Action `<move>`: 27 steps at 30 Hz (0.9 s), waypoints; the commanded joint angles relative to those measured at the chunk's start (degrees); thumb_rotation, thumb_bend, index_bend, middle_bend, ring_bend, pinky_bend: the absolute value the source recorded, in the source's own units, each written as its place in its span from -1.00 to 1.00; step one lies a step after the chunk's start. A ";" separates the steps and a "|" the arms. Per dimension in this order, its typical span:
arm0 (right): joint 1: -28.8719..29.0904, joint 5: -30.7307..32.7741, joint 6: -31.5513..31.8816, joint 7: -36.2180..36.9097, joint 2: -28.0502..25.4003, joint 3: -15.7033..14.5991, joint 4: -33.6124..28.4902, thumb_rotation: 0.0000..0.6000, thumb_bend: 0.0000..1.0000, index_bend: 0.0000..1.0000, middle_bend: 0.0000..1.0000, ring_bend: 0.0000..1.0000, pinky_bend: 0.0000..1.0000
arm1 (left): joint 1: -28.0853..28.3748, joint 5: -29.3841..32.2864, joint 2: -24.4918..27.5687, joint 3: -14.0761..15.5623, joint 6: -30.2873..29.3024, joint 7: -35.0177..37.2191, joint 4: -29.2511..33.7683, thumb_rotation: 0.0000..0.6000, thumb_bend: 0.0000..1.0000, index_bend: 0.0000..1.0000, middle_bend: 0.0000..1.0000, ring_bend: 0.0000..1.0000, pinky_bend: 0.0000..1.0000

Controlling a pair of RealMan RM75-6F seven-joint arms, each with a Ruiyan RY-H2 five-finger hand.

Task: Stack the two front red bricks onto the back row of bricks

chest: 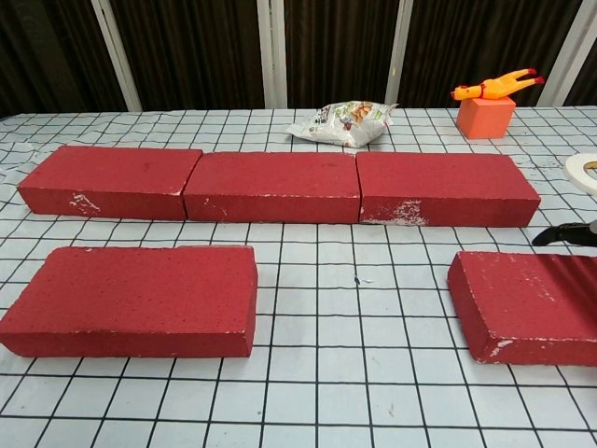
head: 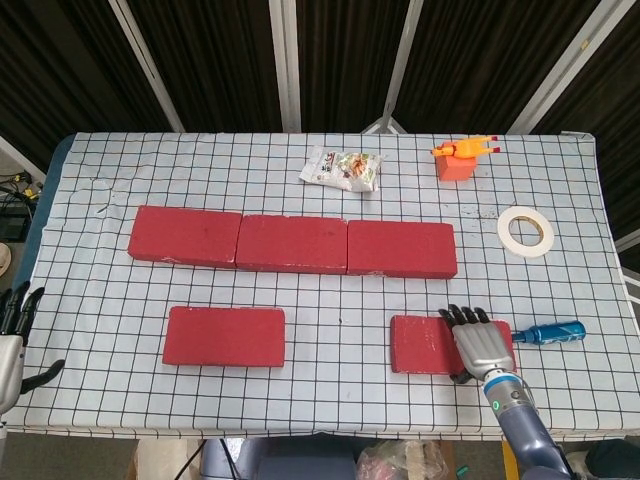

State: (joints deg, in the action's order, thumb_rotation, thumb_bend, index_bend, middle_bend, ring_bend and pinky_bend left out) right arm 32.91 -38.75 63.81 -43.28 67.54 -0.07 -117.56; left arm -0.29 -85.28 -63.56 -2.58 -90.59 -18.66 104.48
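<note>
At the worktop's left edge the left hand (head: 14, 335) hangs with fingers spread, holding nothing. The front-left rectangular red brick (head: 225, 336) lies before the back row of three red bricks (head: 292, 242). The right hand (head: 482, 345) rests over the front-right red brick (head: 428, 343); whether it grips, I cannot tell.

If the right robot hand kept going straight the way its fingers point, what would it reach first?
Probably the rightmost back-row brick. The right robot hand sits over the front right brick, fingers pointing toward the back of the table. Its height above the table is unclear, so it might pass over that brick.
</note>
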 commanded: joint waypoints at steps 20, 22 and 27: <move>1.11 -0.89 3.03 0.07 1.80 -1.88 1.65 1.00 -0.63 -0.76 -0.62 -0.89 -1.00 | 0.17 0.73 0.02 0.09 0.35 -0.26 0.21 1.00 -1.00 -0.86 -1.00 -1.00 -1.00; 1.20 -0.95 3.34 -0.10 1.79 -1.89 1.53 1.00 -0.63 -0.69 -0.62 -0.89 -1.00 | 0.18 0.81 0.03 0.12 0.41 -0.34 0.28 1.00 -1.00 -0.86 -1.00 -1.00 -1.00; 1.34 -1.73 4.84 -0.37 0.76 -1.59 0.00 1.00 -0.63 -0.60 -0.60 -0.88 -1.00 | 0.13 0.99 0.18 0.19 0.44 -0.32 0.47 1.00 -1.00 -0.86 -1.00 -1.00 -1.00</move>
State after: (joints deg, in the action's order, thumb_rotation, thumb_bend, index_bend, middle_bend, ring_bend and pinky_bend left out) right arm 34.21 -40.28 68.40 -43.57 68.60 -1.76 -117.22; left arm -0.15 -84.31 -63.40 -2.39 -90.14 -18.99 104.94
